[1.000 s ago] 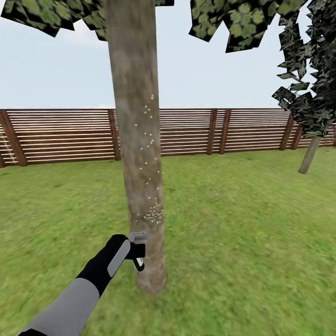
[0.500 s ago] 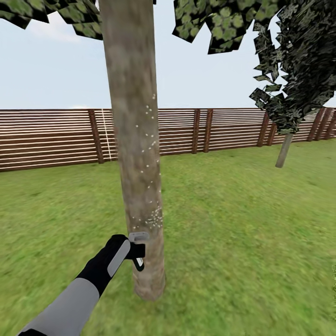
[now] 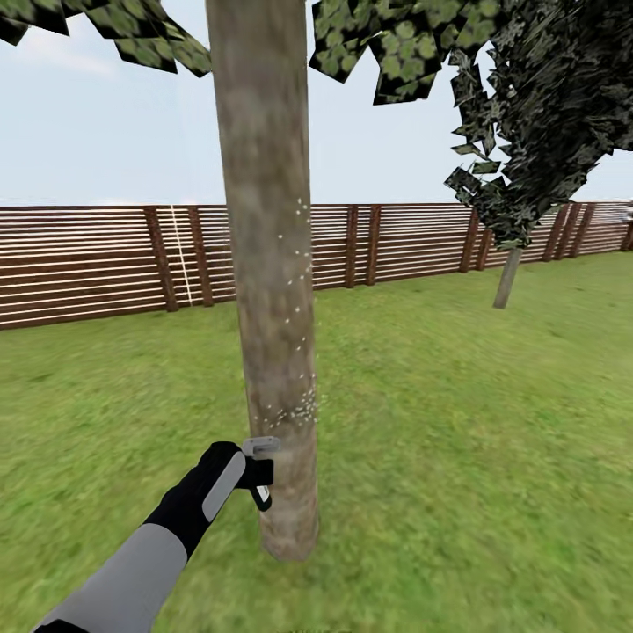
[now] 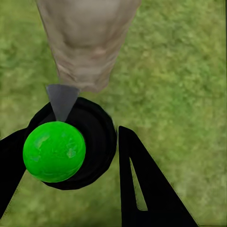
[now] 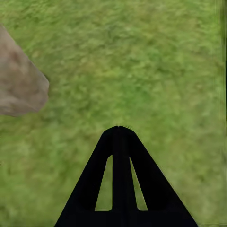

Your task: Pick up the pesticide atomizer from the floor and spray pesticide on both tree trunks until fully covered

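Grass lawn with a tall grey-brown tree trunk at centre frame. Left tool, lower left of centre, is clamped on the pesticide atomizer, nozzle almost touching the bark. White pesticide specks dot only the trunk's right side. Sweeping upward and around would likely cover bare bark. Right tool is closed, empty, over grass.

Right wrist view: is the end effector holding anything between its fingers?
No. The right end effector has its fingers pressed together with nothing between them, above bare grass.
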Controlling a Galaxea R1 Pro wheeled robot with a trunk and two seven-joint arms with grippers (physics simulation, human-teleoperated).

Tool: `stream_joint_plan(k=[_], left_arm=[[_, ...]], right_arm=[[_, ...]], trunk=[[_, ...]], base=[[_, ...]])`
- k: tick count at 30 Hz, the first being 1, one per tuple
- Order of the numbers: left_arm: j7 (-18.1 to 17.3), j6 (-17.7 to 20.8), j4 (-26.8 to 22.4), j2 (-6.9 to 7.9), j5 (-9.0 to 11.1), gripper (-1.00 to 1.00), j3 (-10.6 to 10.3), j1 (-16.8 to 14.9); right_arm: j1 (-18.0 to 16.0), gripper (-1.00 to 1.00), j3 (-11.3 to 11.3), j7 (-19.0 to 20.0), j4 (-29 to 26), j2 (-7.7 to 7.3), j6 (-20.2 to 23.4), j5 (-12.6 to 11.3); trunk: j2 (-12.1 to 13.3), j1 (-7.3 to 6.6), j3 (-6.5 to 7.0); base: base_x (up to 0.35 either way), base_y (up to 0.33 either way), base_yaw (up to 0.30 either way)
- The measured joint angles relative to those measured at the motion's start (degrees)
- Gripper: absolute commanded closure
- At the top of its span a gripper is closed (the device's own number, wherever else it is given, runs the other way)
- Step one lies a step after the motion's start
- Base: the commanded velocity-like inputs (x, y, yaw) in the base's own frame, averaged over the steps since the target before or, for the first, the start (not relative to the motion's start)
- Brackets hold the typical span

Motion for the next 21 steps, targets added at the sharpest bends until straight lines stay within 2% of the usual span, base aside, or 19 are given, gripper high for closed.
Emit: stream_joint_plan(k=[9,21], left_arm=[[-0.14,0.00,-0.04,0.00,0.00,1.00,0.00,0.09],[-0.14,0.00,-0.04,0.31,-0.01,1.00,0.03,0.09]], right_arm=[[-0.01,1.00,-0.01,0.00,0.00,0.00,0.03,0.00],[0.00,1.00,-0.01,0.00,0.00,-0.77,0.07,0.00]], trunk=[[0.00,0.00,0.00],[0.00,-0.01,0.00]], base=[[-0.103,0.334,-0.282],[-0.008,0.334,-0.237]])
